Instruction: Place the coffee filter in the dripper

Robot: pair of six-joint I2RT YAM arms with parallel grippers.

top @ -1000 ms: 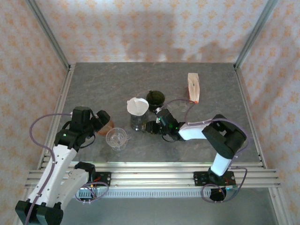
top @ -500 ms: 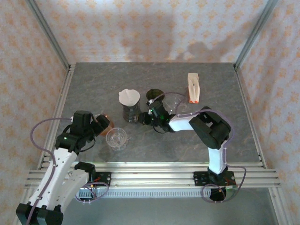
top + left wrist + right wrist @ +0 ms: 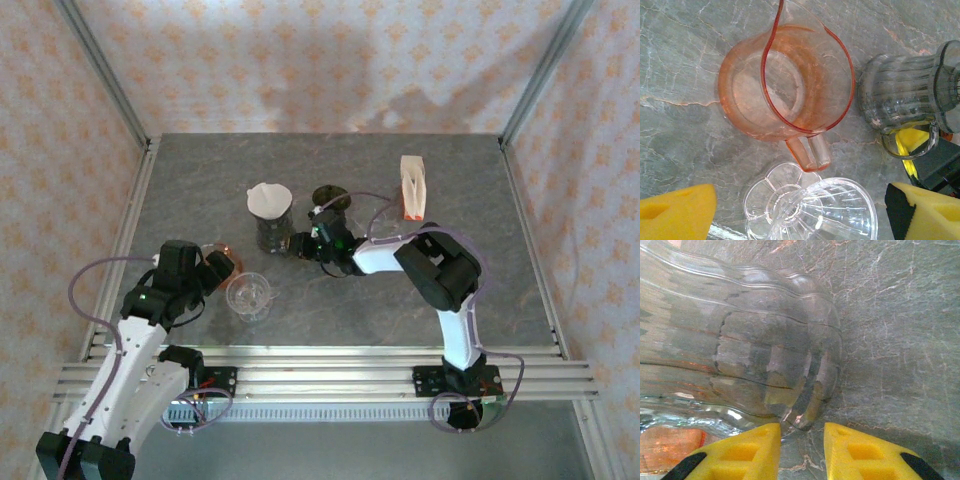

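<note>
Coffee filter: the white cone is seated in the mouth of the ribbed glass carafe at the middle of the bench; it is not yet in the dripper.
Dripper: the clear glass dripper is set nearer the arms, just beside the pink glass pitcher and apart from the filter. It appears tipped, with its scalloped foot showing, though this cannot be told for certain.
Right pincer: the right pincer is narrowed low at the carafe. A yellow pad is seen through the glass handle from the left wrist, so the handle is judged to be pinched, probably so that carafe and filter can be positioned together.
Left pincer: the left pincer is released wide and nothing is grasped. It is held above pitcher and dripper, likely so that the dripper can be taken or steadied.
Risk: the filter is only resting loose and could be shaken off.
Others: 1 dark cup and 1 carton are left standing behind the carafe.
</note>
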